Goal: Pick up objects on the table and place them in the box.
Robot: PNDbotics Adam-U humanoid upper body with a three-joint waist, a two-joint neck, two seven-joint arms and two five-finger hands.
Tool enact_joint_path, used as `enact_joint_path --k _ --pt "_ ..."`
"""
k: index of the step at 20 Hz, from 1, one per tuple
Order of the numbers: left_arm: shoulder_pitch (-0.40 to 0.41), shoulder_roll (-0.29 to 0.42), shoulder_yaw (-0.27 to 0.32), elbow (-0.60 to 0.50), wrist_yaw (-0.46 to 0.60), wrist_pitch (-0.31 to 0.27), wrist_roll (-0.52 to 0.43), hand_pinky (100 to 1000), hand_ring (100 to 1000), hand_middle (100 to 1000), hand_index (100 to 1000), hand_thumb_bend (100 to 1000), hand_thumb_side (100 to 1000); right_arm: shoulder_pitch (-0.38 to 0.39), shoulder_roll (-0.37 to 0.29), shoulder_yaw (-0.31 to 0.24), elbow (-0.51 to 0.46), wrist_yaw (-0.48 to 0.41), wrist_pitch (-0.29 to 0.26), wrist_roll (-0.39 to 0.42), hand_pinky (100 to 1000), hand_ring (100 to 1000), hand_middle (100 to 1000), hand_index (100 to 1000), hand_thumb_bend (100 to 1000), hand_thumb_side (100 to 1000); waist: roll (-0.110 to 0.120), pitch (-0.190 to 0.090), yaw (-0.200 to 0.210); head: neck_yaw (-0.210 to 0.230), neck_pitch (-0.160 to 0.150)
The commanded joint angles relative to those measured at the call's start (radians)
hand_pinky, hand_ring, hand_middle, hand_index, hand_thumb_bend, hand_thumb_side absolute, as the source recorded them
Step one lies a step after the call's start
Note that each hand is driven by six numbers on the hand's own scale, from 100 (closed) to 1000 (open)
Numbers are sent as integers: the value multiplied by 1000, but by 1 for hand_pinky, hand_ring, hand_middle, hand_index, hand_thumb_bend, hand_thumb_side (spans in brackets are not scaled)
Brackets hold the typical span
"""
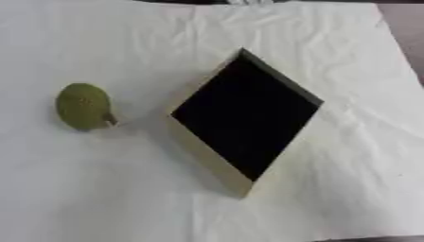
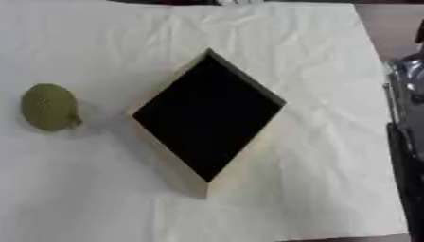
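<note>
A green, pear-like fruit (image 1: 83,106) with a short stub at its lower right lies on the left of the surface (image 1: 348,61), which is covered in creased white paper. Near it to the right, but apart, we see a shallow box (image 1: 198,156) set cornerwise like a diamond, with pale walls and a dark inside. At the right edge of the right eye view a dark, shiny shape (image 2: 407,118) shows; we cannot tell what it is. Neither robot hand shows, so we cannot tell their state.
</note>
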Motion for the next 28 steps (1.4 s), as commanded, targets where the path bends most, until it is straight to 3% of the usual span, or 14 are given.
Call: enact_joint_path --k 1,7,15,28 --pt "-46 56 -24 -14 26 14 -30 840 828 825 955 538 100 -13 -19 0 -16 -5 -1 3 817 683 677 820 322 589 4 -23 -2 8 -2" --pt "-179 70 -117 -14 70 52 -87 831 827 828 952 514 100 -15 -15 6 -16 -10 0 10 817 683 677 820 318 591 7 -27 -11 21 -1" --pt "-328 32 -222 26 100 93 -195 829 828 832 940 496 100 -15 -9 16 -16 -19 0 21 818 682 675 819 314 596 11 -27 -18 32 4" --pt "-448 -32 -301 68 74 164 -295 826 825 829 937 488 100 -17 -3 25 -16 -27 0 31 819 682 675 819 314 596 16 -29 -21 41 6"
